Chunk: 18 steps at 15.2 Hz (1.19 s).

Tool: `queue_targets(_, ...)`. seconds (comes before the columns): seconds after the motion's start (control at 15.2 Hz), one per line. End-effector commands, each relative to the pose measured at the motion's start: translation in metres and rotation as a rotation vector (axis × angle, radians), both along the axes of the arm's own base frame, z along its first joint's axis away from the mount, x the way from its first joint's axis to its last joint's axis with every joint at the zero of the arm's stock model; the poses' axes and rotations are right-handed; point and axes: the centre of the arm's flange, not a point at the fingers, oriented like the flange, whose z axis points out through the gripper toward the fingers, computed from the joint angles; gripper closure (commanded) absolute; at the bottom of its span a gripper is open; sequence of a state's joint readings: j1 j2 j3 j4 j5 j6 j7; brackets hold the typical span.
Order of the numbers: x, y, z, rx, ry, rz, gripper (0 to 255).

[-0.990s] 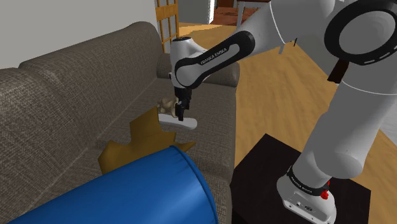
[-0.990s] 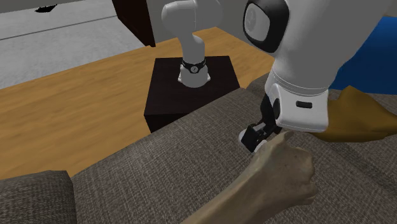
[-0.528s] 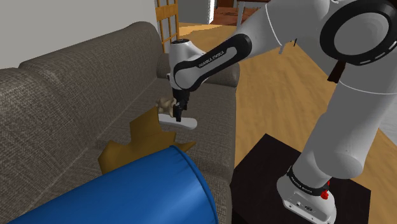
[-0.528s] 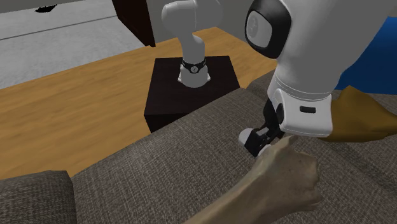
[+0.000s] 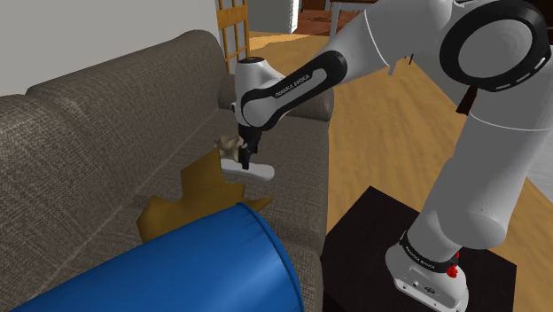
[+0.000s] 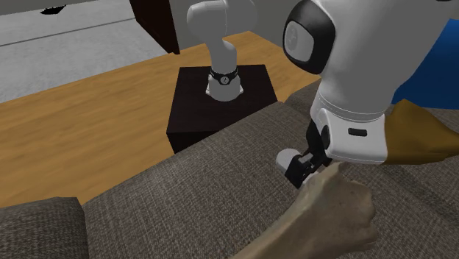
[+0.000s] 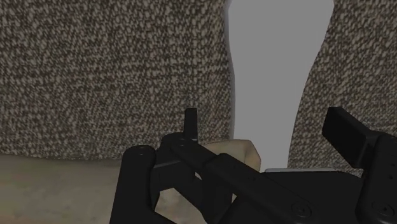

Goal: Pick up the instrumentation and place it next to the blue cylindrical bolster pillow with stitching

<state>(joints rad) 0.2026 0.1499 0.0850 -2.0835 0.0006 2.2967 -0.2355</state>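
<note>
The instrumentation [image 5: 253,171] lies on the sofa seat: a white base with a tan arm-shaped part [image 6: 327,217] beside it. My gripper [image 5: 245,160] points down right at it, close to the tan part [image 5: 231,144]. In the wrist view the white base [image 7: 203,164] sits between my fingers, which stand wide apart; both fingers are clear of it. The blue bolster pillow [image 5: 177,266] lies on the seat at the shoulder view's lower left, apart from the instrumentation.
A brown star-shaped cushion [image 5: 200,188] lies between the pillow and the instrumentation. The grey-brown sofa back [image 5: 106,115] rises behind them. My black stand [image 5: 372,239] is beside the sofa's front on a wooden floor [image 5: 399,115].
My gripper has crept down and a little toward the shoulder view's left, closer onto the instrumentation. The instrumentation, cushion and pillow have stayed put.
</note>
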Motion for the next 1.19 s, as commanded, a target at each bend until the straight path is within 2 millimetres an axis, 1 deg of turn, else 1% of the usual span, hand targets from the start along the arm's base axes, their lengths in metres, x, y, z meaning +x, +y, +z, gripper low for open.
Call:
queue_targets(0.0,-0.006,0.005,-0.033,-0.01,0.06,0.013,0)
queue_targets(0.07,-0.009,0.005,-0.029,-0.01,0.06,0.013,255)
queue_targets(0.2,-0.013,0.003,-0.031,-0.009,0.061,0.013,255)
queue_targets(0.26,-0.014,0.005,-0.026,-0.01,0.061,0.013,255)
queue_targets(0.59,-0.012,0.005,-0.026,-0.01,0.061,0.013,255)
queue_targets(0.66,-0.012,0.005,-0.015,-0.008,0.049,0.013,255)
queue_targets(0.73,-0.012,0.005,-0.015,-0.008,0.049,0.013,0)
queue_targets(0.92,0.012,0.024,0.004,-0.025,0.044,0.004,0)
queue_targets(1.12,0.012,0.024,-0.012,-0.025,0.044,0.004,0)
